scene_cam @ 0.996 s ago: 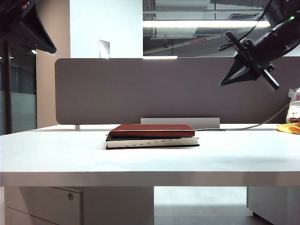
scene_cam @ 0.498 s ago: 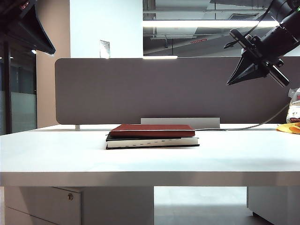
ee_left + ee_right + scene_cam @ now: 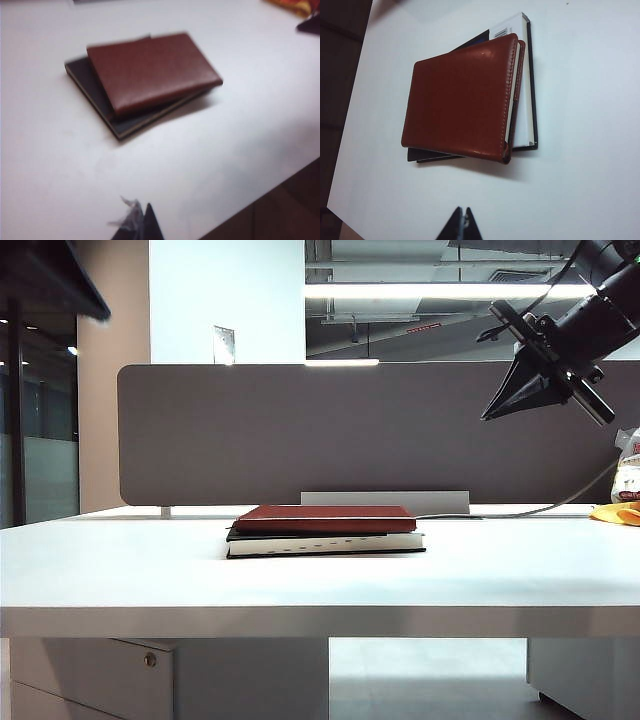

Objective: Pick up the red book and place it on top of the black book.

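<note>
The red book lies flat on the black book, slightly askew so a strip of black cover shows, so the placing looks done and only pulling clear seems left. The right gripper hangs high above and off to one side of the stack, fingers pressed together and empty. The left gripper, tips together and holding nothing, sits well back from the books over bare table, with open room all round
</note>
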Tool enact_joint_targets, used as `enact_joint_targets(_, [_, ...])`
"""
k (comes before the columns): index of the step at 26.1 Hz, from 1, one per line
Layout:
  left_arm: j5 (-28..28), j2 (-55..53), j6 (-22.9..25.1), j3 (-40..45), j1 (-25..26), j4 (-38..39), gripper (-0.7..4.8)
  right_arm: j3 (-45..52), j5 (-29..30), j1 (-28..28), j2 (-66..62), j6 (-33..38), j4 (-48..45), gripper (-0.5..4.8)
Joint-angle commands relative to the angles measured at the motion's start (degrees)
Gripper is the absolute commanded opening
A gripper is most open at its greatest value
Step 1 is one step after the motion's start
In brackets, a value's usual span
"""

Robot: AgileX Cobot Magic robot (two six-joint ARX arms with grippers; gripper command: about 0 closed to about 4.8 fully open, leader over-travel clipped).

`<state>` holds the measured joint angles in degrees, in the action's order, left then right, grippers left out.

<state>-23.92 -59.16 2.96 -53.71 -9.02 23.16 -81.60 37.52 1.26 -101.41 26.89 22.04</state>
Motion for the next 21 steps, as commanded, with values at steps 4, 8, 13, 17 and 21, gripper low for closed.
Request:
enact_joint_targets(4, [-0.13, 5.66, 0.02, 4.5, 0.02, -5.77, -0.04, -0.17, 0.11, 0.13, 0.83, -4.74, 4.96, -0.02])
enact_joint_targets(8, [-0.13, 10.6, 0.02, 13.29, 0.04, -9.4, -0.04, -0.15, -1.01, 0.15, 3.02, -8.81, 8.2, -0.02])
enact_joint_targets(13, [-0.09, 14.73, 0.04, 17.92, 0.04, -5.22, -0.04, -0.15, -9.62, -0.02, 7.28, -12.44, 9.11, -0.01])
enact_joint_targets(17, [-0.22, 16.94, 0.04, 18.34, 0.04, -3.28, -0.04, -0.15, -16.96, -0.13, 9.38, -15.26, 10.51, -0.01])
enact_joint_targets(21, [-0.28, 18.56, 0.02, 18.36, 0.04, -3.34, -0.04, -0.15, -21.24, -0.15, 10.1, -17.77, 12.02, 0.0])
